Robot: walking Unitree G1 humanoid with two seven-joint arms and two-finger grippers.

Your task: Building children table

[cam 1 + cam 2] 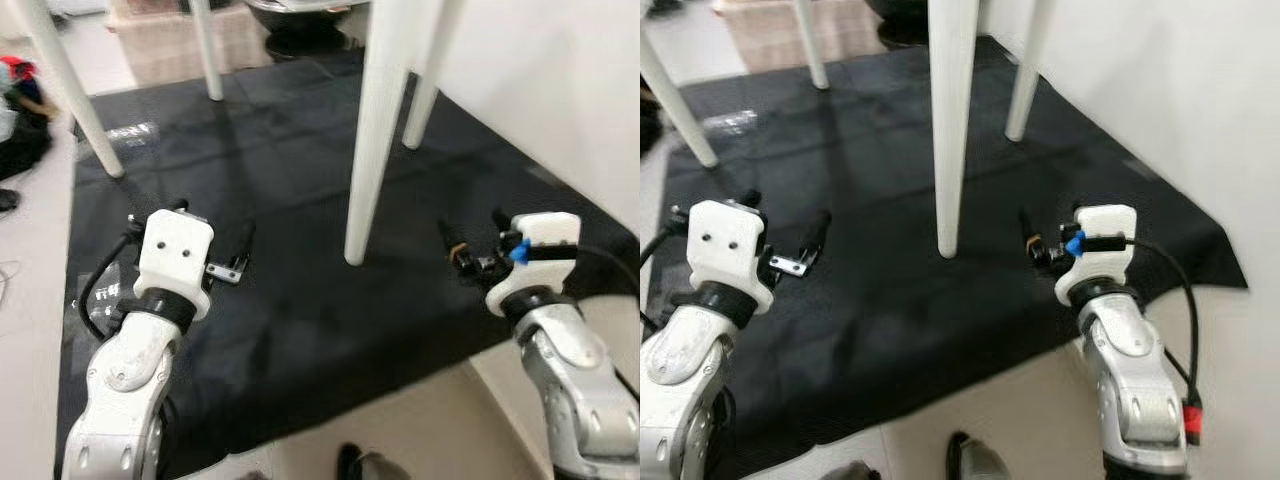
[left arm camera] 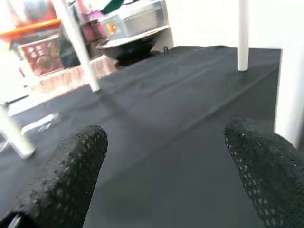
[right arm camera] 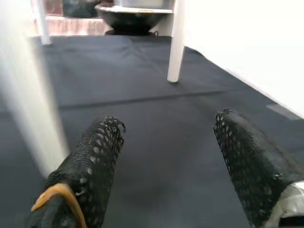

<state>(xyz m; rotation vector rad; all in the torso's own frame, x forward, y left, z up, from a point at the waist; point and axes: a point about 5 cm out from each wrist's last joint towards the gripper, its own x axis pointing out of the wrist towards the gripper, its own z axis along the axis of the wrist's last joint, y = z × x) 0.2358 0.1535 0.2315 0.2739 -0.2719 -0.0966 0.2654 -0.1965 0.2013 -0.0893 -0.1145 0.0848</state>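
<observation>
A black cloth mat (image 1: 300,300) is spread over a table, and on it stand four white tapered table legs, seen from above and in front. The nearest leg (image 1: 372,150) is planted upright near the middle of the mat, between the two robot arms; a second leg (image 1: 425,105) stands behind it toward the right, close to a white wall (image 1: 560,90). Two more legs are seen on the left: one (image 1: 75,95) near the mat's left edge and one (image 1: 207,50) at its far edge. The tabletop above them is out of frame. The left gripper (image 2: 166,156) is held low over the mat, left of the nearest leg, its two black dotted fingers (image 2: 76,171) spread wide apart with nothing between them. The right gripper (image 3: 166,156) is held low over the mat to the right of the same leg, its fingers (image 3: 95,161) likewise spread apart and empty; the nearest leg is seen as a pale blur beside it in the right wrist view. Neither gripper is touching a leg. A dark round basin (image 2: 126,45) is seen beyond the mat's far edge, and a patch of clear plastic wrapping (image 1: 128,133) lies on the mat near the left leg.
</observation>
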